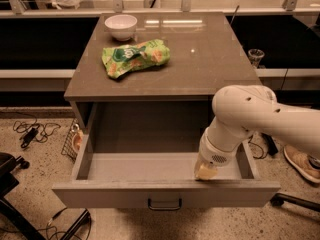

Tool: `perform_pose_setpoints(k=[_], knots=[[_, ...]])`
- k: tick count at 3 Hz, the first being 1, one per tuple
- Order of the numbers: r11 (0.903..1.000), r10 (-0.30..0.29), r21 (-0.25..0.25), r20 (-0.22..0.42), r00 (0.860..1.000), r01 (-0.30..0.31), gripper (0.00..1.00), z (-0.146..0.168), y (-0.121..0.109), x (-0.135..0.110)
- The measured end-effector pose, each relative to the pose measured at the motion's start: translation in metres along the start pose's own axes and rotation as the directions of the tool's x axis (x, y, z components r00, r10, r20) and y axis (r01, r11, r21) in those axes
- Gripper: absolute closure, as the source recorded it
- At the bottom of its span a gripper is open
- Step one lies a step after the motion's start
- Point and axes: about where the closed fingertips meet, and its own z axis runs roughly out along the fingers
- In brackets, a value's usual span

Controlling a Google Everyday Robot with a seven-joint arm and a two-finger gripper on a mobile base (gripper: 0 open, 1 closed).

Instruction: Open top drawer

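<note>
The top drawer (165, 196) of the grey-brown cabinet stands pulled far out, its plain grey inside bare. Its small dark bar handle (164, 204) sits at the middle of the front panel. My gripper (205, 171) reaches down from the white arm (250, 116) at the right into the drawer's right front corner, just behind the front panel. The lower drawers are hidden under the open one.
On the cabinet top (210, 59) lie a green snack bag (134, 57) and a white bowl (120, 26). Cables (32, 131) and a wire basket (74, 140) are on the floor at left. A chair base (10, 184) stands lower left, a shoe (300, 163) at right.
</note>
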Motion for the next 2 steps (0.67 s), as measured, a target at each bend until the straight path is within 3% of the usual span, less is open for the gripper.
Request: perform_pose_setpoints(k=[1,2], knots=[[1.0,0.0,0.0,0.0,1.0,0.0,1.0,-0.0049,0.0005,-0.0011],[1.0,-0.001,0.001,-0.001,1.0,0.001,0.82,-0.0055,0.001,-0.0011]])
